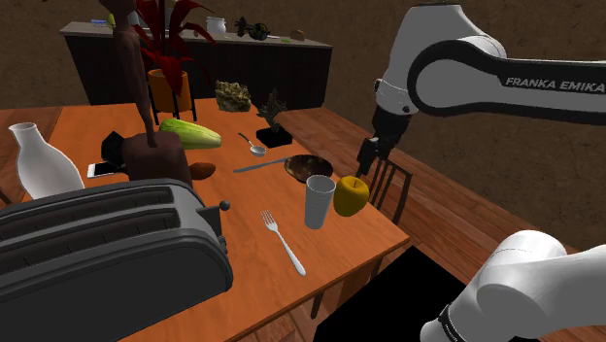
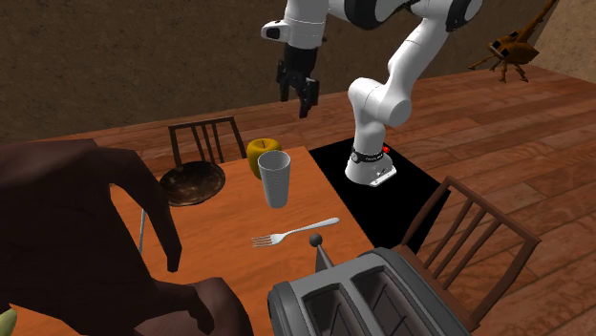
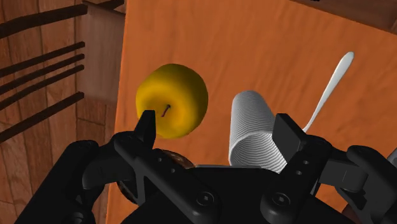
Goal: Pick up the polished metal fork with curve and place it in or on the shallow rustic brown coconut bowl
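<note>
The gripper [image 1: 367, 160] hung high over the table's [image 1: 248, 287] edge with its black fingers spread apart and nothing between them, so it was released and empty. Almost straight beneath it sat a yellow apple [image 3: 172, 102], and just beside that, a little further out, a pale ribbed cup [image 3: 251, 127] stood upright. The brown bowl [image 2: 193, 183] lay low on the tabletop close to the apple, off to one side of the hand. The fork [image 1: 282, 240] lay flat on the wood beyond the cup from the gripper, well apart from it, with its handle pointing away from the bowl. To my eye the job was at its opening step, the approach to the fork, with nothing picked up yet. The next move would call for carrying the hand out past the cup without knocking it, coming down over the fork's thin handle with the fingers set across it, and closing low to the wood
</note>
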Available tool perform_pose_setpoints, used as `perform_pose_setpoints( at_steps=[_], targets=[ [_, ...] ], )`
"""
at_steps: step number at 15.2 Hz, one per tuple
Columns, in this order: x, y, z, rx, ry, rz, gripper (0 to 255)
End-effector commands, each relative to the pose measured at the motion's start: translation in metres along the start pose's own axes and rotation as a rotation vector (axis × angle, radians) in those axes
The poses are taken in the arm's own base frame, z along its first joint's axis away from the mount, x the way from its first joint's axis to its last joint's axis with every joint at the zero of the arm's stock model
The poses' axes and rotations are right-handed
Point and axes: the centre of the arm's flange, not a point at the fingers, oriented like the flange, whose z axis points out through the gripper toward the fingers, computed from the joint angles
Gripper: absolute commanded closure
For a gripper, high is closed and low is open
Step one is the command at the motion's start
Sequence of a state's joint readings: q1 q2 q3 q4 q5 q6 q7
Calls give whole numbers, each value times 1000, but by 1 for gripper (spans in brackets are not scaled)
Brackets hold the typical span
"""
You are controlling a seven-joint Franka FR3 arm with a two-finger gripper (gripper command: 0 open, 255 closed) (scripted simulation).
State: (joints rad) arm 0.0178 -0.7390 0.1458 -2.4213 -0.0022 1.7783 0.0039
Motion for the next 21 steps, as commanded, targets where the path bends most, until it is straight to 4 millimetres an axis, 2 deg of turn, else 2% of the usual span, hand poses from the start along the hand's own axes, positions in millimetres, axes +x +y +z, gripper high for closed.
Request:
perform_pose_setpoints(
  at_steps=[1,21],
  targets=[
    [13,-15,19,9,-2,24,0],
    [139,-171,180,93,-33,240,0]
  ],
)
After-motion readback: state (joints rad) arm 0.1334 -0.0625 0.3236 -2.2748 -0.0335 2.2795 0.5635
